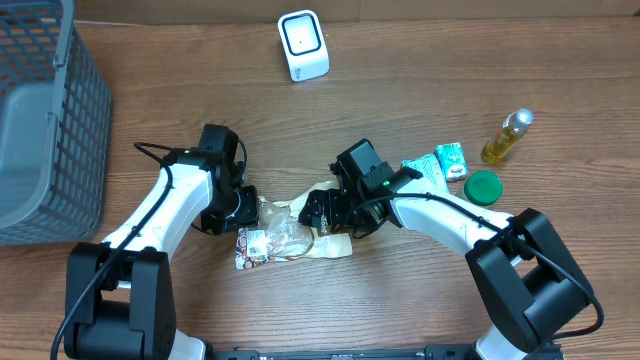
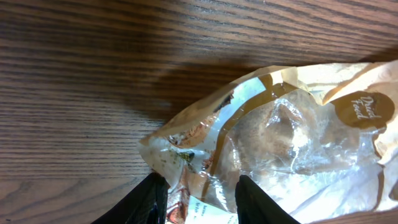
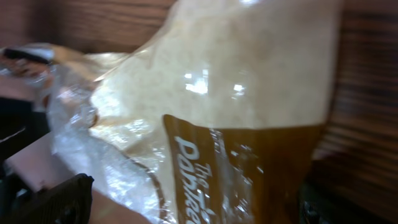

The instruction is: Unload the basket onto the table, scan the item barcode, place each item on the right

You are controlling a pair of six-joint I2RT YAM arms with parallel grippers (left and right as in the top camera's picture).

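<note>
Wood table (image 1: 400,60) | snack bag (image 2: 292,137) corner between left fingers (image 2: 149,206)

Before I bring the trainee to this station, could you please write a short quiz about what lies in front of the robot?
1. True or false: the white scanner stands apart from both arms, touching neither.
2. What lies between the two arms? A. a yellow bottle. B. a clear and brown food bag. C. a green lid.
3. On which side of the robot is the grey basket?
Key: 1 true; 2 B; 3 its left.
</note>
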